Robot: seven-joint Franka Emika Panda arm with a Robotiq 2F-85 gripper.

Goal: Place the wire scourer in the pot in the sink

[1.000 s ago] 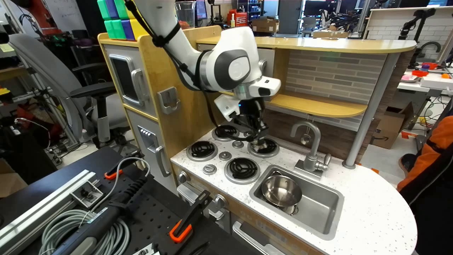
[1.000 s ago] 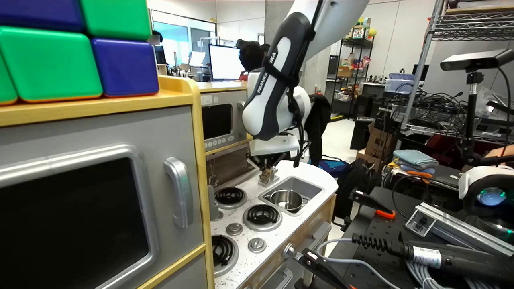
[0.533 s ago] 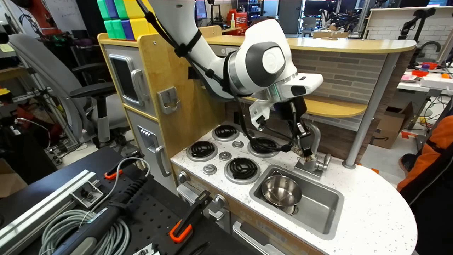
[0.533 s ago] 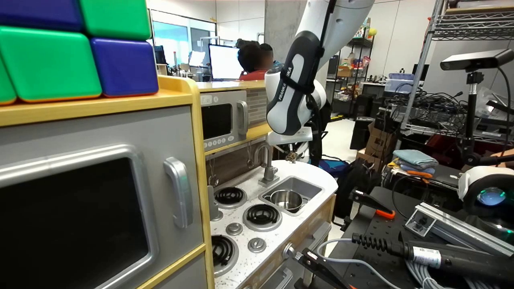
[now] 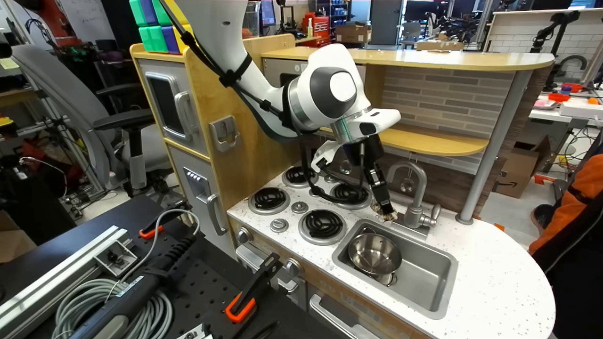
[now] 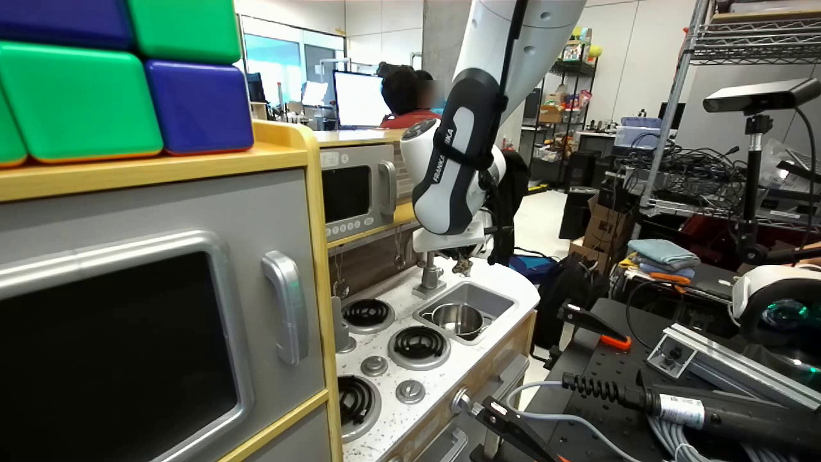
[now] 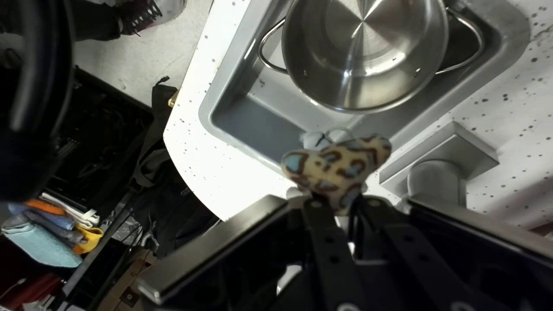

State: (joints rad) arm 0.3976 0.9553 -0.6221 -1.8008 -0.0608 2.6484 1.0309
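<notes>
Gripper (image 7: 343, 207): clamped on the spotted piece (image 7: 335, 167), fingertips close together around its base; slanting downward in an exterior view.
Spotted piece: cream with brown rings and blue patches in the wrist view, poking out past the fingertips; held in the air outside the pot (image 5: 375, 254), just beside the faucet (image 5: 420, 193) in an exterior view, true gap hard to tell.
Pot: upright in the sink (image 5: 426, 270), mouth up, a loop handle on either side; set toward the end by the nearest burner (image 5: 322, 224), handles near the walls, contact not readable.
Sink: grey edge, rounded corners; wider span of floor on the side away from that burner.
Nearest burner: black coil, just beside the sink's end.
Faucet: standing at the back edge, spout arched toward the gripper in an exterior view.
Shelf (image 5: 426, 141): yellow front edge overhanging, behind the gripper in an exterior view; depth between, cannot tell.
Cable (image 5: 203, 56): strapped along the arm (image 5: 325, 96), slack loop hanging low over the rear burner (image 5: 348, 190); touching or apart, cannot tell.
Counter (image 5: 499, 268): white, speckled, running well past the sink to a rounded outer edge.
</notes>
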